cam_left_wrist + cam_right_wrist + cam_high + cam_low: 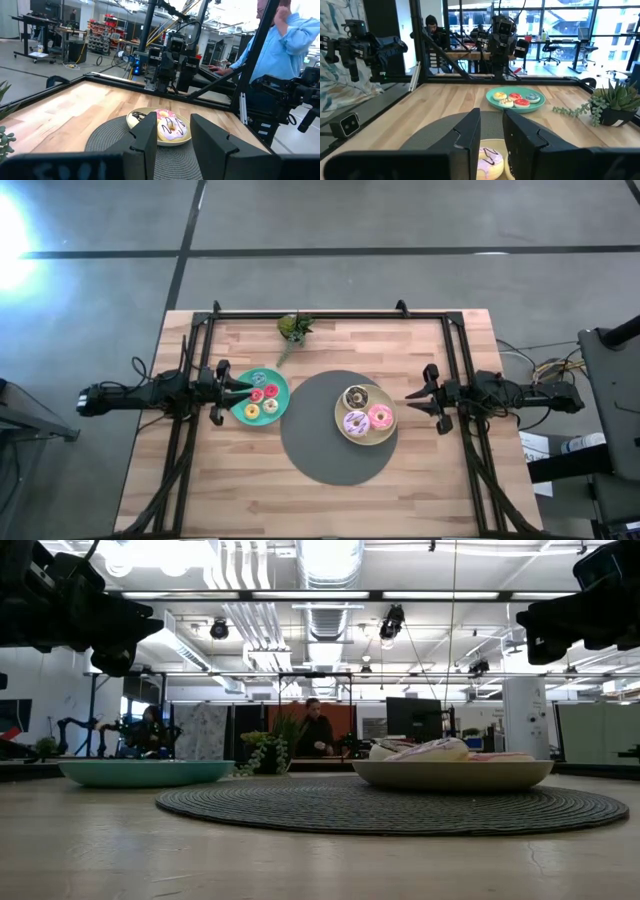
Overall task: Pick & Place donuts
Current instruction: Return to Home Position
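Donuts (380, 417) lie on two plates on the worktop (230, 490). Three larger ones sit on the pale-yellow plate (368, 439), which rests on the round grey mat (330, 460). Five tiny ones sit on the teal plate (283, 394) at the mat's edge. The left tool (243, 387) hangs above the teal plate's outer rim, fingers narrowly parted and empty. The right tool (412, 401) hangs just beside the pale-yellow plate, also narrowly parted and holding nothing.
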